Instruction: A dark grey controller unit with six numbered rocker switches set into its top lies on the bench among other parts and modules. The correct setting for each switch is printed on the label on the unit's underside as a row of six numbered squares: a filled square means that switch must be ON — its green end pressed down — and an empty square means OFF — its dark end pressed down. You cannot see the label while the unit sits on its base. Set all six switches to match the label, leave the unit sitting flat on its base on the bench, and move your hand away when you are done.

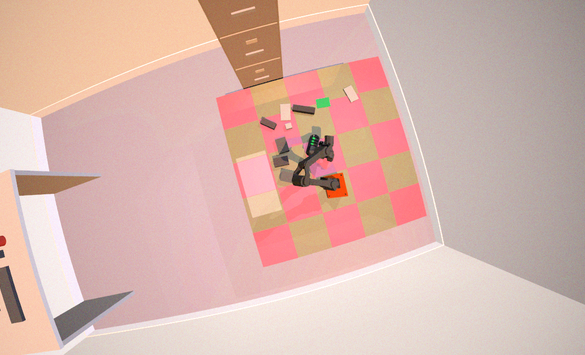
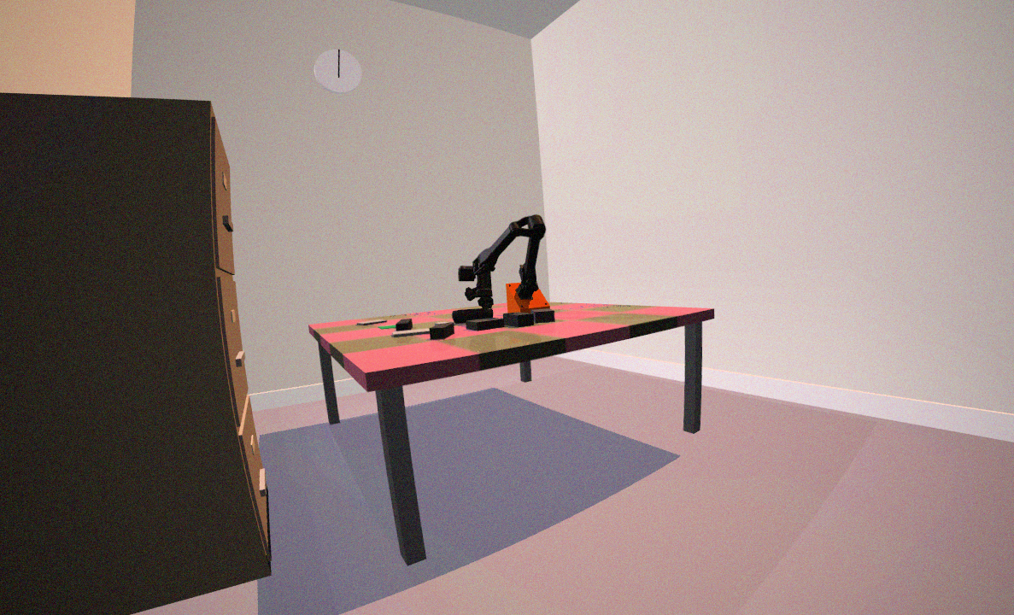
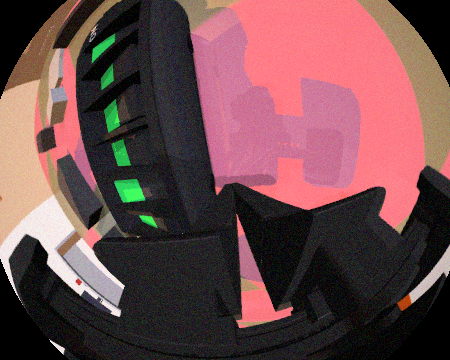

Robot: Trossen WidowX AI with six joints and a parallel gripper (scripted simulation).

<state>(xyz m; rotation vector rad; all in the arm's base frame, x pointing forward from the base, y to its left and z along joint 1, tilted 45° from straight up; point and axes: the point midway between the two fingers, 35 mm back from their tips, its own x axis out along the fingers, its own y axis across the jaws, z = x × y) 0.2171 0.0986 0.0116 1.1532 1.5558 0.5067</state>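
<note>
Beside the controller unit (image 3: 141, 120), the tool (image 3: 239, 207) pinched shut on nothing, switch numerals too blurred to read

My table (image 1: 376, 174) is a checkerboard of pink and tan squares on dark grey legs. The dark grey oblong controller unit (image 3: 155, 107) carries a row of rocker switches (image 3: 119, 154) showing bright green ends. My black tool (image 3: 239, 234) casts a mauve shadow on a pink square. My arm is black on a bright orange base plate (image 1: 336, 187). Nearby lie a flat green square card (image 1: 323, 102), dark grey blocks (image 1: 303, 108) and pale beige cards (image 1: 351, 93).
</note>
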